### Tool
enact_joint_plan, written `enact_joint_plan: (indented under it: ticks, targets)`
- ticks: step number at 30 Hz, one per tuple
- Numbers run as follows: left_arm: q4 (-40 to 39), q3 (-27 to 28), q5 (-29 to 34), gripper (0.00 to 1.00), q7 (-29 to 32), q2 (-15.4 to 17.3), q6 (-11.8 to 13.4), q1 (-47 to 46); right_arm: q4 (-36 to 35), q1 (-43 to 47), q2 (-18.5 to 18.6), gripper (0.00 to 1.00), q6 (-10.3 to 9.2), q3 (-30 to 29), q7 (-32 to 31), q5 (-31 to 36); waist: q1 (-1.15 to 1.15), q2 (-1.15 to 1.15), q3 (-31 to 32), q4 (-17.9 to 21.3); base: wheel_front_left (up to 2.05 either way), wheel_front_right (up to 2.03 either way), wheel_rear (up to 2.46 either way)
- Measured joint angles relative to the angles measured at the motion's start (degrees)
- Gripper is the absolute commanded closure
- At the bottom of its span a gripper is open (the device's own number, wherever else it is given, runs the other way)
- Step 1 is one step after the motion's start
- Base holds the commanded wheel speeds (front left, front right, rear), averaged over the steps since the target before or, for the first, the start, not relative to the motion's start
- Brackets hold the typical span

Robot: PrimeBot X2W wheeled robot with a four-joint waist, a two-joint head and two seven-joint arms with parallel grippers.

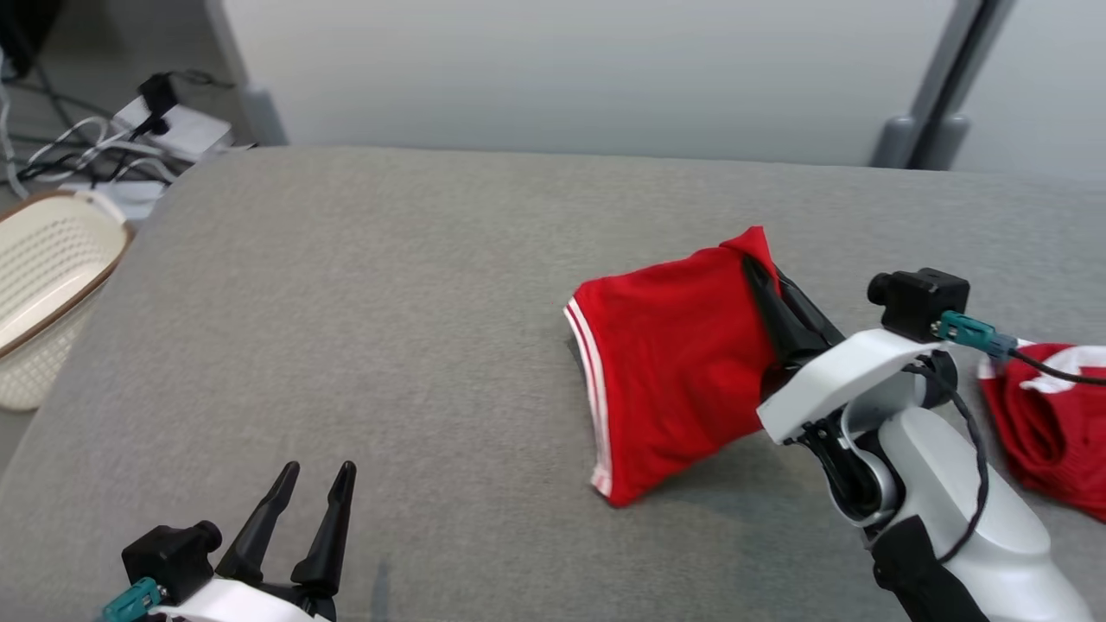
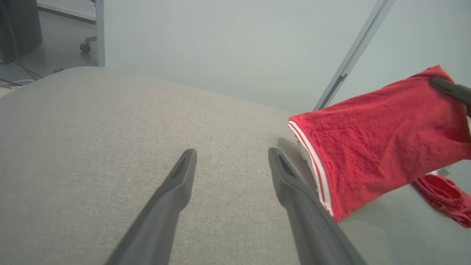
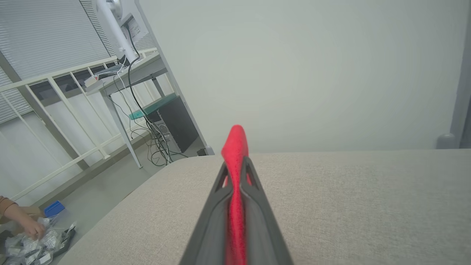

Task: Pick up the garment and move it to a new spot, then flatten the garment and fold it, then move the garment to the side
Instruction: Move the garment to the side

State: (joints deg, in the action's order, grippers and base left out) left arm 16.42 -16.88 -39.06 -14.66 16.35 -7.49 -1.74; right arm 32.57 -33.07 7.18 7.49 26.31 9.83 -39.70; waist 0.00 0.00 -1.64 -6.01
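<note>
Right gripper (image 1: 753, 266) jaws were clenched on one red garment's (image 1: 674, 363) top corner; it hung over the grey surface (image 1: 389, 302). Left gripper (image 1: 318, 471) jaws were spread, empty, well apart from it. One other red cloth (image 1: 1050, 415) lay at the right edge, one basket (image 1: 43, 276) far left.

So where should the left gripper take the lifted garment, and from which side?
Probably the striped hem of the garment, near its lower corner, from the robot's left: it hangs free facing the open left gripper, while the right gripper pinches the top.
</note>
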Motion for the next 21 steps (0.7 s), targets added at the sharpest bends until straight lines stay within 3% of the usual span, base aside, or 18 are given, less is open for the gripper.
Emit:
enact_joint_plan:
  ticks: [6, 21]
  targets:
    - [-0.6, 0.5, 1.3, 0.0, 0.0, -0.9, 0.0, 0.4, -5.2, 6.0, 1.2, 1.0, 0.0, -3.2, -3.3, 1.0, 0.0, 0.0, 1.3, 6.0, 0.0, 0.0, 0.0]
    - [-6.6, 2.3, 3.9, 0.0, 0.0, -0.1, 0.0, 0.8, -13.2, 16.4, -2.1, 1.0, 0.0, -8.5, -6.3, 8.6, 0.0, 0.0, -0.2, 21.9, 0.0, 0.0, 0.0]
